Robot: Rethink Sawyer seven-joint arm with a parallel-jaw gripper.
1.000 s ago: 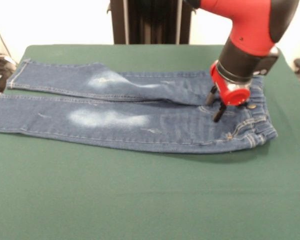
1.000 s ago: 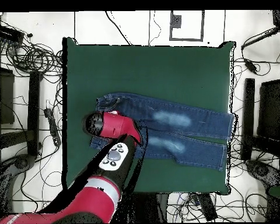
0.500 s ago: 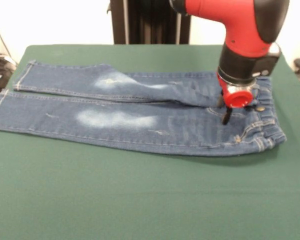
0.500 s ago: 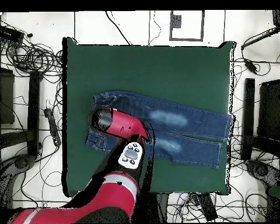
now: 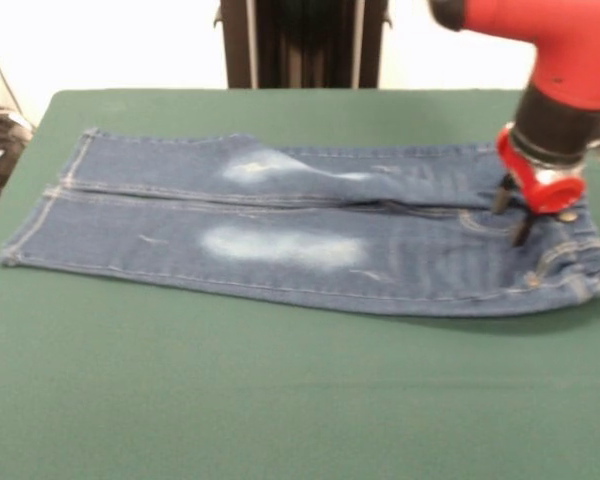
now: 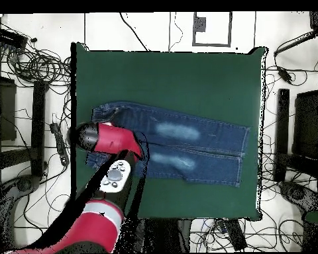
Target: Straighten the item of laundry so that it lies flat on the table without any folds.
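Since a second ago, the jeans (image 5: 300, 232) have slid along the table (image 5: 280, 400) toward the edge on the waistband side, pulled by the gripper (image 5: 512, 213). The waistband now lies just short of that edge in the overhead view, while the leg cuffs sit well in from the opposite edge. The red and black arm (image 6: 99, 205) leans over the waistband, its two dark fingers (image 5: 521, 229) standing slightly apart and pressed down on the denim beside the brass button (image 5: 567, 216). Both legs lie side by side, mostly flat.
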